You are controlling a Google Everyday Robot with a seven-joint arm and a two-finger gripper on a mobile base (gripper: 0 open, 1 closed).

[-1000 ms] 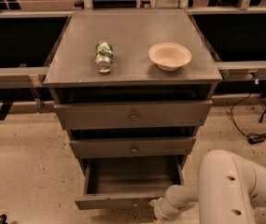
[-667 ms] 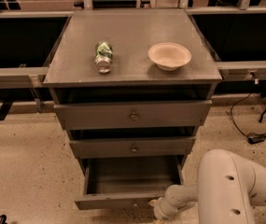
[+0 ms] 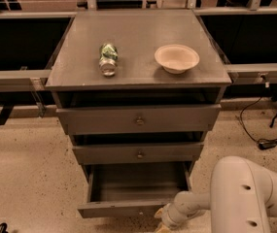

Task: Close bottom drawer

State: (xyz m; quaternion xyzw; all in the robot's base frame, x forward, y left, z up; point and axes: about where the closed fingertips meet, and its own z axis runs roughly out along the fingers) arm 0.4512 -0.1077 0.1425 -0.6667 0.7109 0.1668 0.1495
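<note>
The bottom drawer [image 3: 128, 208] is the lowest of three grey drawers in the cabinet and stands pulled out, showing its shallow bare tray [image 3: 138, 181]. My white arm [image 3: 245, 198] reaches in from the lower right. The gripper [image 3: 161, 222] sits at the bottom edge of the view, right at the drawer's front panel near its right half. Only its lower tip reaches the frame edge.
The middle drawer [image 3: 139, 153] and top drawer [image 3: 139, 119] stick out slightly. On the cabinet top lie a crushed green can [image 3: 108, 58] and a beige bowl [image 3: 177, 58]. Black cables [image 3: 267, 140] lie on the speckled floor to the right.
</note>
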